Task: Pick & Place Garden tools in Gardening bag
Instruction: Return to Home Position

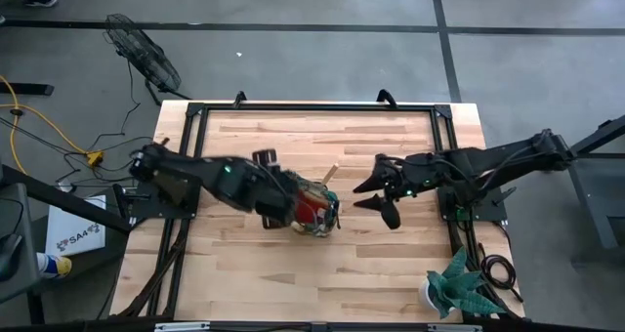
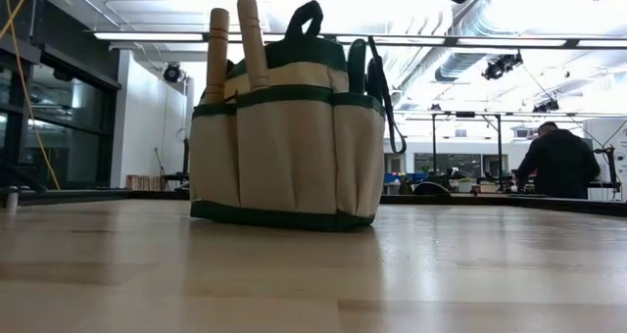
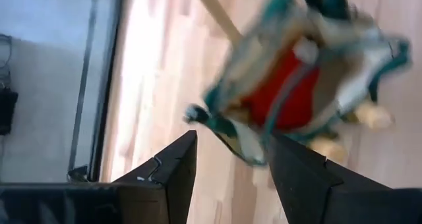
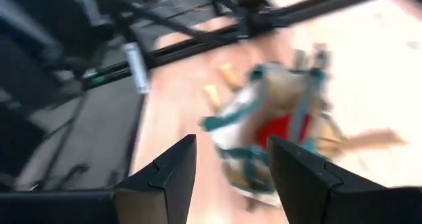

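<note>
Now: Tools Bagged, Homing Step in Hand

On the table (image 1: 391, 273), the gardening bag (image 2: 284, 147) stands mid-board. The left gripper (image 3: 231, 141) is just beside it and the right gripper (image 4: 231, 145) near, both spread and empty. Trowel handles (image 2: 217, 49) poke out. Next, probably: retract clear.

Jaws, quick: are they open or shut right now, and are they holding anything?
Left gripper: jaws open, holding nothing, by the gardening bag.
Right gripper: jaws open, holding nothing, apart from the bag.
</note>
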Robot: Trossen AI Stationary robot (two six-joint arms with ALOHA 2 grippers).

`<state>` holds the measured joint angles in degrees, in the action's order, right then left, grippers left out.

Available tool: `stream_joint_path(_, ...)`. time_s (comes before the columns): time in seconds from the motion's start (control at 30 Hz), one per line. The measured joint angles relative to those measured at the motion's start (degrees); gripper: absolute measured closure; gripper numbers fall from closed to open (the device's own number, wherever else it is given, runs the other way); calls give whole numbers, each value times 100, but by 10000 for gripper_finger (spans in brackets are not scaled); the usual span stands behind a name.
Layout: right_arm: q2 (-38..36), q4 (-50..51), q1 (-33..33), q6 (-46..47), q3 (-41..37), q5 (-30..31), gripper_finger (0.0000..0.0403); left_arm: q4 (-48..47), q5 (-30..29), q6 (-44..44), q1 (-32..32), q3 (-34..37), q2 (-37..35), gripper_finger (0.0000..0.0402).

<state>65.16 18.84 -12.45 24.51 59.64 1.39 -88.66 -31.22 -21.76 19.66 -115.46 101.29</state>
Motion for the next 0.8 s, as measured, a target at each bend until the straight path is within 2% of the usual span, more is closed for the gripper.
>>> stream_joint_path(0.13,-428,555,-106,306,-99,1035,227,584,-231,154,-185,6,-386,227)
stream_joint_path(0.23,-914,659,-288,401,-518,1672,227,1275,-260,384,-252,439,-769,227)
stream_joint_path(0.37,-1698,197,-590,628,-1428,1805,227,2624,-188,408,-240,1881,-1581,227)
stream_joint_path(0.47,-2406,-512,-749,819,-2159,1843,227,3704,-194,-57,-240,3170,-2308,227)
stream_joint_path(0.57,-3066,-1143,-774,907,-2844,2011,227,4671,-57,-499,-240,4326,-2981,227)
stream_joint_path(0.67,-3596,-1651,-765,930,-3413,2445,227,5715,59,-575,-240,5324,-3590,227)
stream_joint_path(0.8,-4217,-1985,-597,981,-3953,2625,227,7367,-100,-564,-244,6525,-4278,227)
